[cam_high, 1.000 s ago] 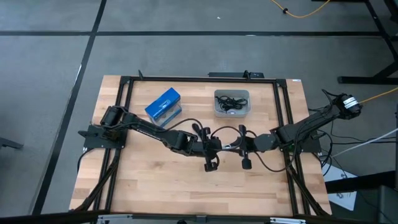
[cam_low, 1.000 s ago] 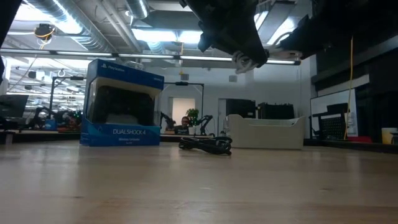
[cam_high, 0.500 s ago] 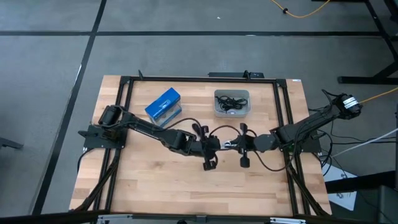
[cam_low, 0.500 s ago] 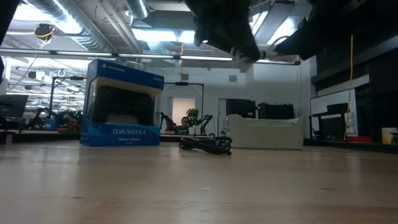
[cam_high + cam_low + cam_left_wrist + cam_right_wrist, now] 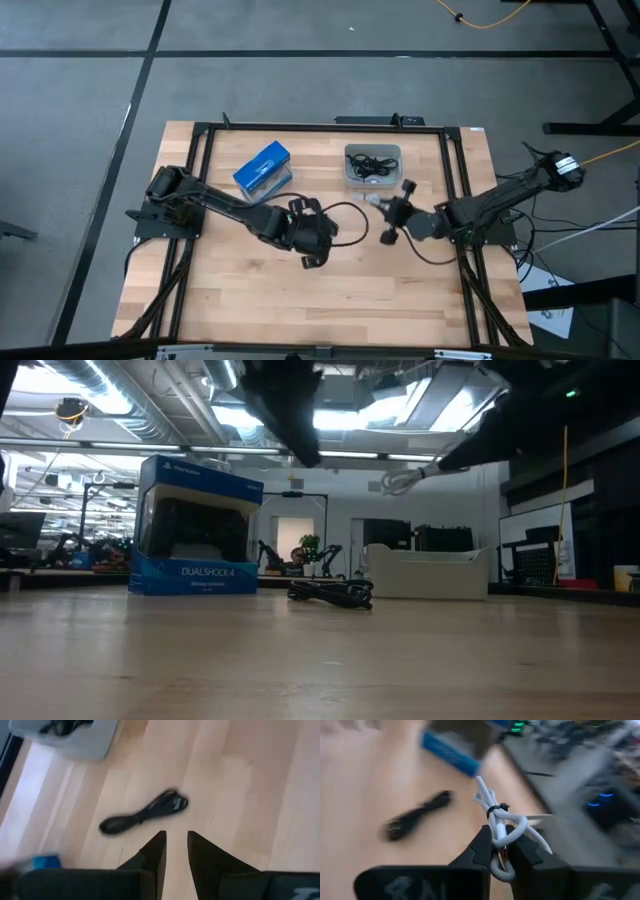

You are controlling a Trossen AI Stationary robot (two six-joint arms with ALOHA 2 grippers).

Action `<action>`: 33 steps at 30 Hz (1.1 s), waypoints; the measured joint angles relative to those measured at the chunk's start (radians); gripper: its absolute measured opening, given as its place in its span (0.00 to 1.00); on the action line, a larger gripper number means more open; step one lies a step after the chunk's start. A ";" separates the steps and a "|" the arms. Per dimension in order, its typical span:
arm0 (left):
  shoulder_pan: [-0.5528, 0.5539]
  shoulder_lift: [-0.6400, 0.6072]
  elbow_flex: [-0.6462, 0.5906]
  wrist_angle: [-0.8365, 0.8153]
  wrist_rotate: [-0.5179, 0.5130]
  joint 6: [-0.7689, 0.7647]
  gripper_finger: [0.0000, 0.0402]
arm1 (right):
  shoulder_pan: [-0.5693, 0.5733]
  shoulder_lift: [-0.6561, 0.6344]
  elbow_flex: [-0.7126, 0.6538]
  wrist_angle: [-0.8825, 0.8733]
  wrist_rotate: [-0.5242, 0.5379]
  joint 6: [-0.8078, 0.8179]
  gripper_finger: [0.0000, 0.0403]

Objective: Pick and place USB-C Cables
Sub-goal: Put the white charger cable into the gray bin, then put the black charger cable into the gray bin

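A silver-white USB-C cable bundle (image 5: 496, 817), tied at its middle, is in my right gripper (image 5: 500, 839), which is shut on it and held up off the table (image 5: 378, 203), close to the near side of the grey bin (image 5: 373, 178). The bin holds several black cables (image 5: 370, 165). One black bundled cable (image 5: 145, 813) lies flat on the wood, in the low view (image 5: 330, 592) in front of the bin. My left gripper (image 5: 175, 837) hovers above and short of this cable, open and empty, near the table's middle (image 5: 315, 228). My right gripper pinches the white cable bundle between its two fingers at one looped end (image 5: 501, 851). The rest of the bundle, with its tie (image 5: 495, 810), sticks out past the fingertips. The bundle is lifted clear of the table (image 5: 400, 480).
A blue controller box (image 5: 263, 168) stands at the far left of the table, left of the bin. A black frame (image 5: 300, 127) runs around the tabletop. Bare wood (image 5: 330, 300) stretches along the near side.
The two grippers were close together over the table's middle and have parted. My right gripper has moved toward the far edge and the bin, turning as it went, with the white cable in it. My left gripper has drawn back toward the table's left.
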 joint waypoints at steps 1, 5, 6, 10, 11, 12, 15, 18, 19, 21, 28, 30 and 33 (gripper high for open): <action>0.000 0.001 0.001 -0.032 -0.003 -0.026 0.18 | -0.021 0.000 0.000 0.004 0.021 -0.020 0.08; -0.009 0.005 0.000 -0.117 -0.006 -0.078 0.18 | -0.173 0.000 0.000 0.000 -0.064 -0.079 0.08; -0.013 0.005 0.000 -0.135 -0.011 -0.079 0.18 | -0.224 0.001 0.000 -0.008 -0.106 -0.079 0.08; -0.040 0.005 0.000 -0.230 -0.032 -0.082 0.18 | -0.446 0.002 0.000 -0.019 -0.265 -0.095 0.08; -0.048 0.005 0.000 -0.261 -0.035 -0.090 0.18 | -0.497 0.002 0.000 -0.020 -0.321 -0.104 0.08; -0.057 0.005 0.000 -0.294 -0.043 -0.099 0.18 | -0.546 0.002 0.000 -0.019 -0.377 -0.110 0.08; -0.082 0.005 0.000 -0.389 -0.101 -0.157 0.18 | -0.658 0.002 0.000 -0.017 -0.520 -0.142 0.08; -0.108 -0.007 0.000 -0.470 -0.158 -0.233 0.18 | -0.734 0.002 0.000 -0.017 -0.635 -0.158 0.08; -0.116 -0.014 0.000 -0.480 -0.176 -0.254 0.18 | -0.752 0.002 0.000 -0.017 -0.668 -0.155 0.08; -0.129 -0.021 0.001 -0.485 -0.202 -0.277 0.18 | -0.780 0.002 0.000 -0.020 -0.708 -0.153 0.12; -0.159 -0.029 0.000 -0.478 -0.215 -0.283 0.18 | -0.822 0.002 0.000 -0.046 -0.703 -0.108 0.45; -0.160 -0.029 0.000 -0.478 -0.213 -0.283 0.18 | -0.822 0.002 0.000 -0.068 -0.704 -0.097 0.52; -0.165 -0.030 0.000 -0.515 -0.213 -0.298 0.18 | -0.822 0.002 0.000 -0.079 -0.706 -0.059 0.58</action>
